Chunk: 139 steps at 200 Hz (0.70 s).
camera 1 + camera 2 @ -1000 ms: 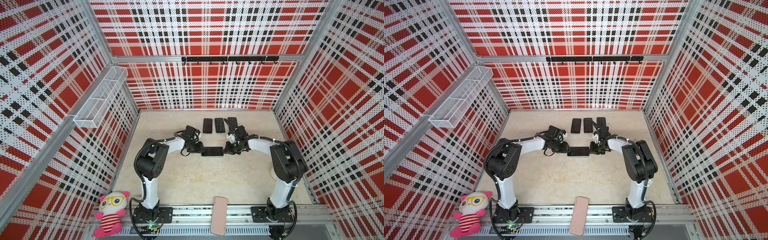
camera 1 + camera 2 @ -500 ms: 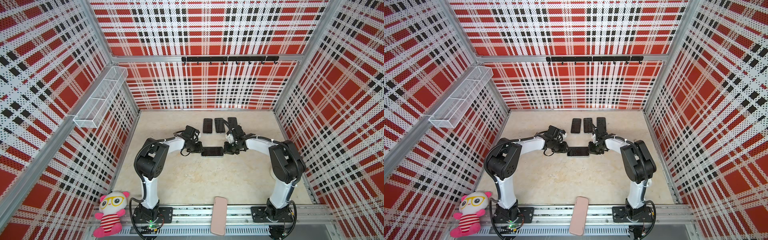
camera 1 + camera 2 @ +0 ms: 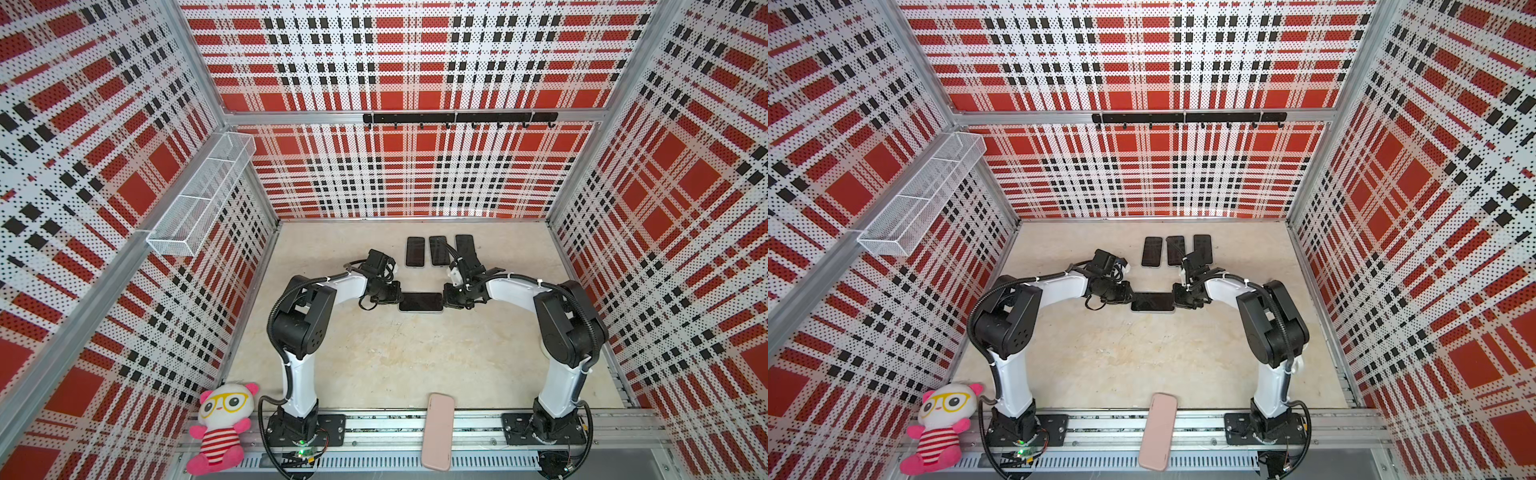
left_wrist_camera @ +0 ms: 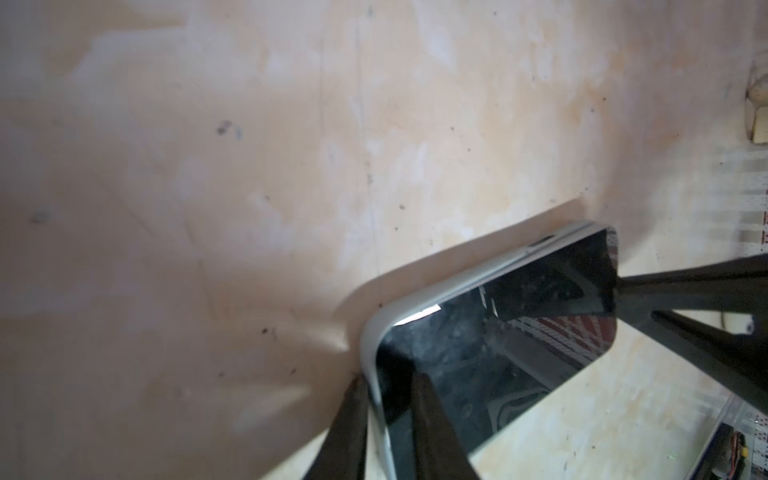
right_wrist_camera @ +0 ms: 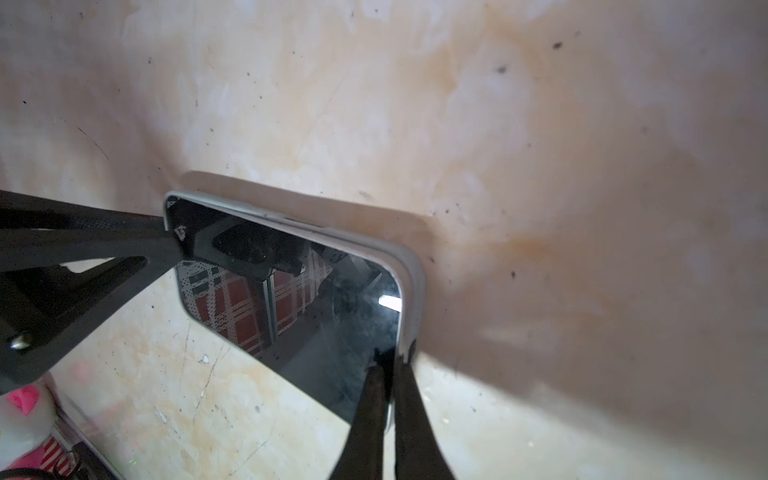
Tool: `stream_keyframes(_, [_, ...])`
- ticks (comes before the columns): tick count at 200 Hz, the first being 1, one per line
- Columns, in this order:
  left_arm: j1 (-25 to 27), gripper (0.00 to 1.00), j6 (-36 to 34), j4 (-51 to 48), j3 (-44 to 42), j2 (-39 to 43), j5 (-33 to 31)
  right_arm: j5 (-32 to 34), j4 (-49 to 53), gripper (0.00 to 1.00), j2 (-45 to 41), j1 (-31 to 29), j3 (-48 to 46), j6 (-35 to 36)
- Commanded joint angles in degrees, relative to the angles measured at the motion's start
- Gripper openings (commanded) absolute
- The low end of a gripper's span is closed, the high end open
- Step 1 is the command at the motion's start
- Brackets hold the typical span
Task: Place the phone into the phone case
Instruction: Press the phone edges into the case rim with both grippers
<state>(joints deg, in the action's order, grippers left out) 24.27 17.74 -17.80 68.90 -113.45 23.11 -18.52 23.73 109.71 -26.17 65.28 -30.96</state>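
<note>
Black phone, rimmed by a pale grey phone case, is at the middle of the desk. The left hand pinches 1 cased end; the right hand is clenched on the opposite end.

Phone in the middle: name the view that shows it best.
Right wrist view: the phone is close up and nearly whole, its dark screen and pale rim sharp. The left wrist view is as close, but the frame's edge cuts off one end. Both top views show it whole but tiny, details lost.
</note>
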Motion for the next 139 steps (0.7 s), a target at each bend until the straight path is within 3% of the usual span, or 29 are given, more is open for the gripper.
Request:
stream_keyframes(1, [1.9,0.21,-1.0,-3.0,-1.5,-5.2,-1.4,-2.7,6.5,0.07,20.1,-10.2,-7.6,1.2])
stream_keyframes(78, [2.1,0.19,-0.7,-2.9,-1.4,-6.2,-0.8,1.6,12.6,0.07,25.2,-13.5,-2.8,3.2])
stream_keyframes(115, [1.7,0.19,-1.0,-3.1,-1.2,-5.2,-1.7,5.9,15.1,0.08,12.9,-9.9,-2.2,3.1])
stream_keyframes(139, [1.4,0.19,-1.4,-3.3,-1.1,-4.2,-2.3,8.2,20.2,0.13,4.0,-7.0,5.3,5.2])
